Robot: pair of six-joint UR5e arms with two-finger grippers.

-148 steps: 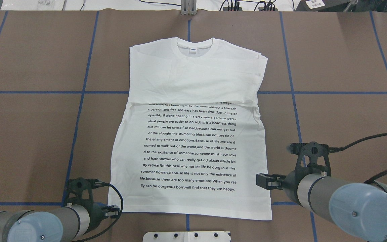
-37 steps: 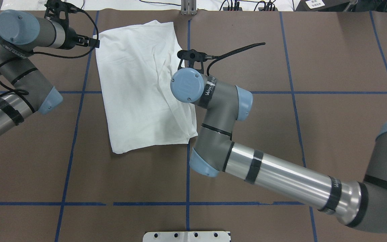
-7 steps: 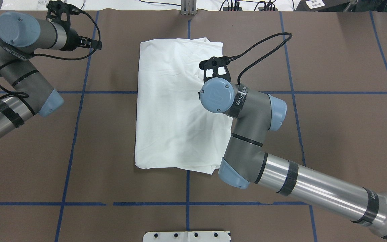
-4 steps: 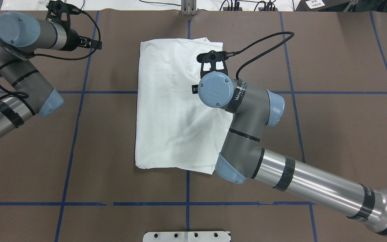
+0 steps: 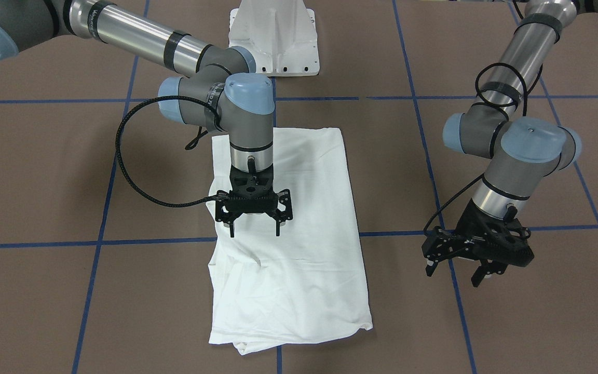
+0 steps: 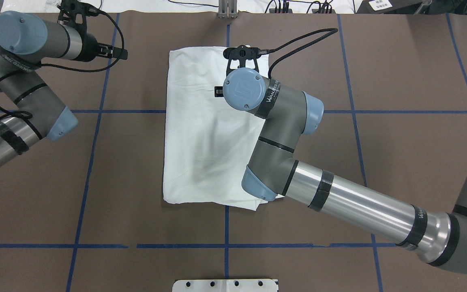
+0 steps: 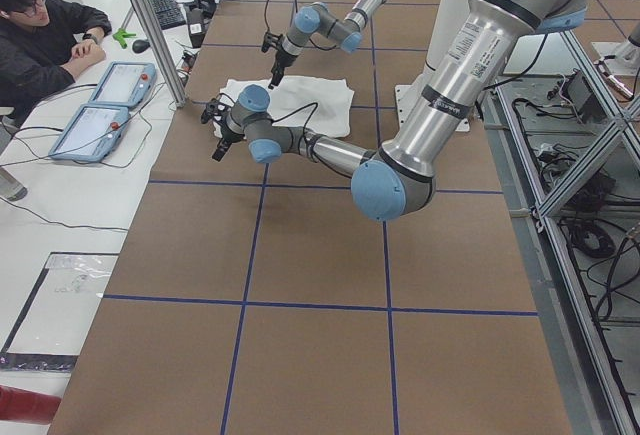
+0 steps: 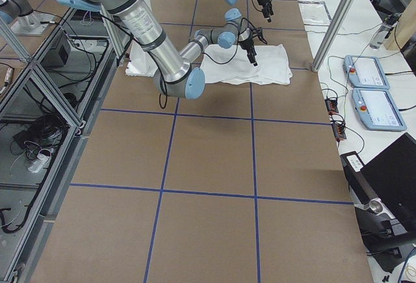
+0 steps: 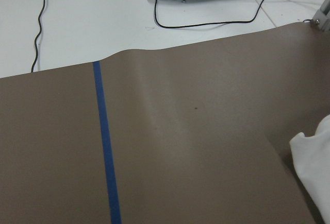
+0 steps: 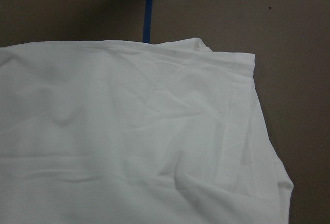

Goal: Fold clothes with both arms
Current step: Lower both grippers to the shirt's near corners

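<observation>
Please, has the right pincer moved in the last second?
Yes. The right pincer moved away from the robot, beyond the crosswise blue line, above the shirt.

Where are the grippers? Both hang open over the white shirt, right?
Only the right gripper hangs open over the white shirt. The left gripper hangs open over the brown table beside it, as the exterior front-facing view shows.
</observation>
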